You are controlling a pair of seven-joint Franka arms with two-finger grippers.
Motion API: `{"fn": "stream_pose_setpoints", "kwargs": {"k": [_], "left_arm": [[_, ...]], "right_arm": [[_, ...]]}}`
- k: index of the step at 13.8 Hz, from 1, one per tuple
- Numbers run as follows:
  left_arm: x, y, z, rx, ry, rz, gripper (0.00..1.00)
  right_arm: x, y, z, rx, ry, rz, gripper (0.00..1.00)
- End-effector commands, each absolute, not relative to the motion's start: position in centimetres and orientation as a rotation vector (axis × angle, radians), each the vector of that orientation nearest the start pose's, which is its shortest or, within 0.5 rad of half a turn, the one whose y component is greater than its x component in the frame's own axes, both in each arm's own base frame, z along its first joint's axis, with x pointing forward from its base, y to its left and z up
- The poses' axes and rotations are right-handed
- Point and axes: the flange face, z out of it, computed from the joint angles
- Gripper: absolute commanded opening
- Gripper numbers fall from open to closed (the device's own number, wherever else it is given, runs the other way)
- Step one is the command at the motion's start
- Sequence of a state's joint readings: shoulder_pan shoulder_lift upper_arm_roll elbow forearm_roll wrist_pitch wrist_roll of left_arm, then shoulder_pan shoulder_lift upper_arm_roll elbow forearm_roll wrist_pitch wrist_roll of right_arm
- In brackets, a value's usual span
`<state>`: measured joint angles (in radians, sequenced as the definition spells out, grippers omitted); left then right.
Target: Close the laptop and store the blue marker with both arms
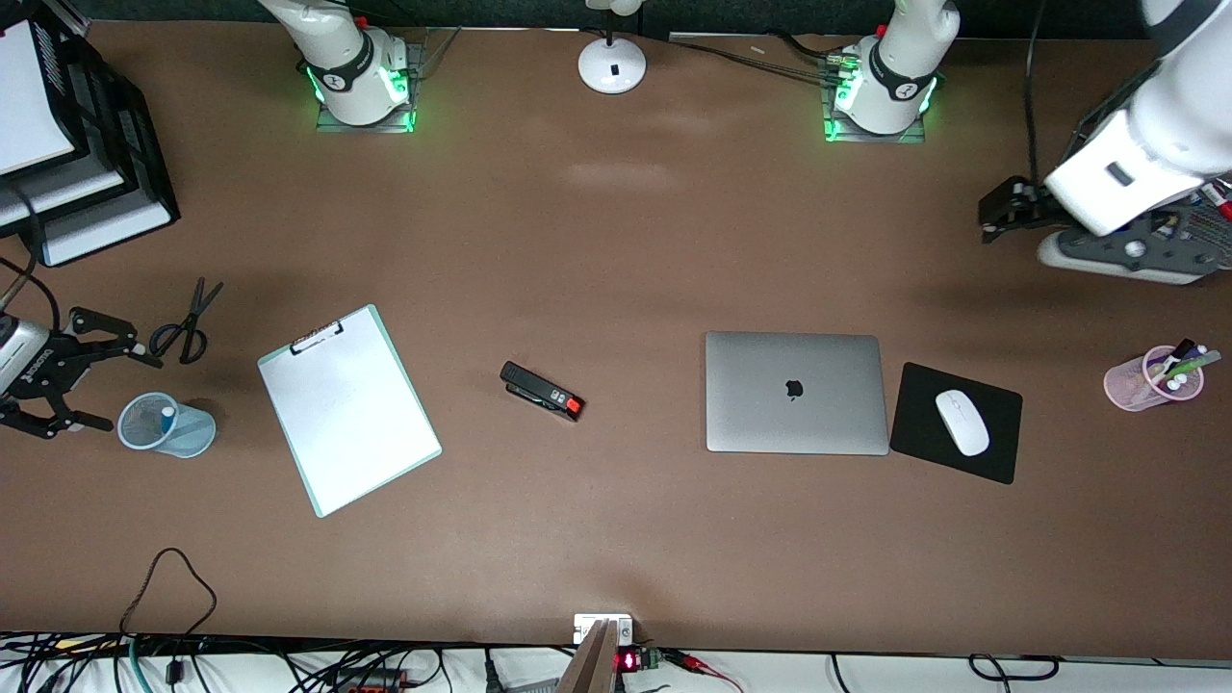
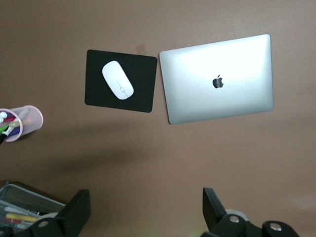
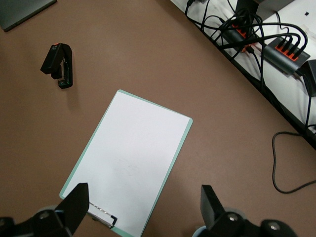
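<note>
Laptop (image 1: 796,392): lid already down, logo up, lying flat on the table toward the left arm's end, just beside a black mouse pad (image 1: 1001,452) that carries a white mouse (image 1: 962,423). A rigid metal slab, probably fairly heavy and smooth; if it needed shifting, the edges would be the only purchase, and a pinch on the flat lid would likely slide.

Blue marker (image 1: 167,412): only a small white-and-blue tip shows, inside the blue mesh cup (image 1: 164,424) at the right arm's end of the table (identity is a guess; too little shows to be sure). Such a pen should be light, stiff and slick-barrelled, best taken across mid-barrel.

Both parts of the task look done as things lie.

Outward from there: white clipboard (image 1: 348,408), black stapler (image 1: 542,391) between clipboard and laptop, scissors (image 1: 188,322) near the mesh cup, pink cup (image 1: 1150,378) of mixed markers at the left arm's end of the table.

Right gripper (image 1: 58,385): over the table's edge just beside the mesh cup, fingers spread, holding nothing.

Left gripper (image 1: 1001,207): up over the left arm's end of the table, fingers apart, empty; its wrist view looks down on laptop and mouse pad.
</note>
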<state>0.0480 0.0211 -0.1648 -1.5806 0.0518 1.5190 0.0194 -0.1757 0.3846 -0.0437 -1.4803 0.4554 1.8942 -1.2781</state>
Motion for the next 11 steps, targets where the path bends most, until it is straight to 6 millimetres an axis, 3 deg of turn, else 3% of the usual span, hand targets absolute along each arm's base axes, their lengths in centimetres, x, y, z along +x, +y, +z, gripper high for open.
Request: {"fn": "stream_pose_setpoints", "kwargs": {"k": [1, 4, 6, 9, 11], "left_arm": [[53.4, -4.6, 61.0, -3.107, 0.194, 0.052, 1.00], [53.2, -3.9, 61.0, -3.115, 0.170, 0.012, 1.00], [53.3, -1.8, 60.6, -3.162, 0.100, 0.022, 1.00], [53.1, -1.7, 60.2, -3.160, 0.116, 0.043, 1.00], [53.7, -1.3, 59.8, -3.160, 0.119, 0.053, 1.00]], "right_arm": [[65.9, -8.8, 48.2, -2.625, -1.176, -0.323, 1.00], [65.0, -6.4, 49.9, -2.699, -1.109, -0.232, 1.00], [63.9, -4.8, 51.4, -2.762, -1.020, -0.146, 1.00], [62.8, -2.3, 53.7, -2.852, -0.997, -0.081, 1.00], [61.9, -1.8, 54.7, -2.873, -0.918, -0.042, 1.00]]}}
